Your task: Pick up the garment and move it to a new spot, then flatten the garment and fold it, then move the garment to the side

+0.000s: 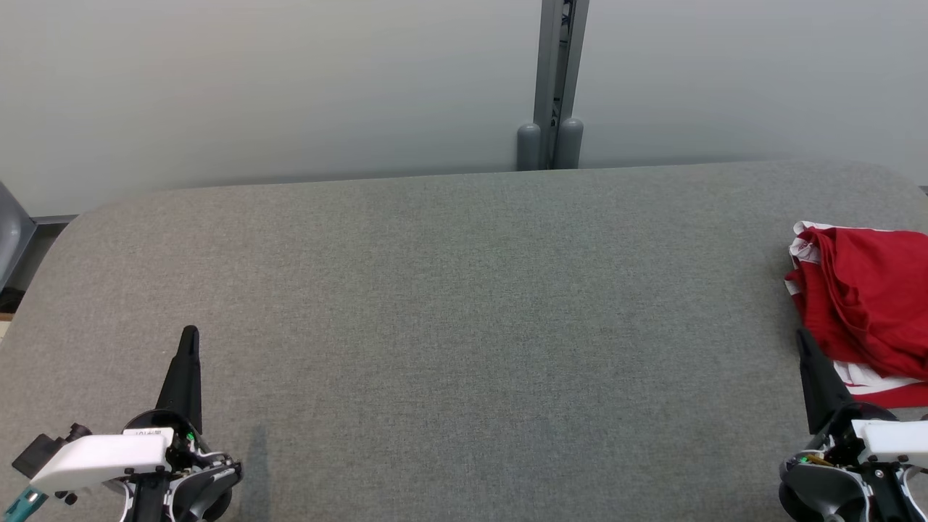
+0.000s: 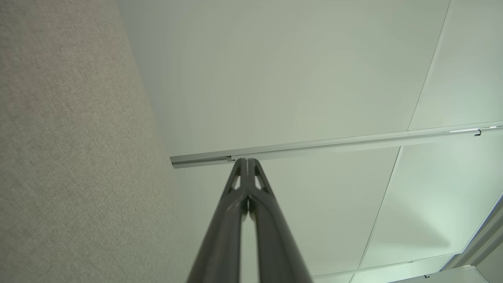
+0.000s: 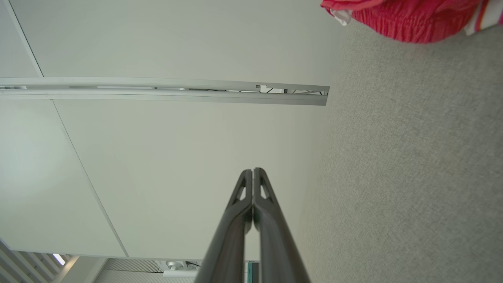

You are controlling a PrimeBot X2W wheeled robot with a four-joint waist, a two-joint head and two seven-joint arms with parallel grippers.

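A folded red garment (image 1: 866, 308) with white trim lies at the right edge of the grey fabric table (image 1: 464, 326), partly cut off by the head view's border. Its red ribbed edge (image 3: 408, 21) shows at the top right of the right wrist view. My right gripper (image 1: 802, 335) is shut at the lower right, its tip just in front of the garment's near-left side and holding nothing. In its wrist view the right gripper (image 3: 252, 169) has its fingertips pressed together. My left gripper (image 1: 190, 331) is shut and empty at the lower left, far from the garment, and the left gripper (image 2: 247, 160) shows tips touching.
A pale wall runs behind the table, with a grey vertical post (image 1: 557, 87) at the table's back edge. A grey chair part (image 1: 11, 235) shows at the far left. The wide middle of the table is bare fabric.
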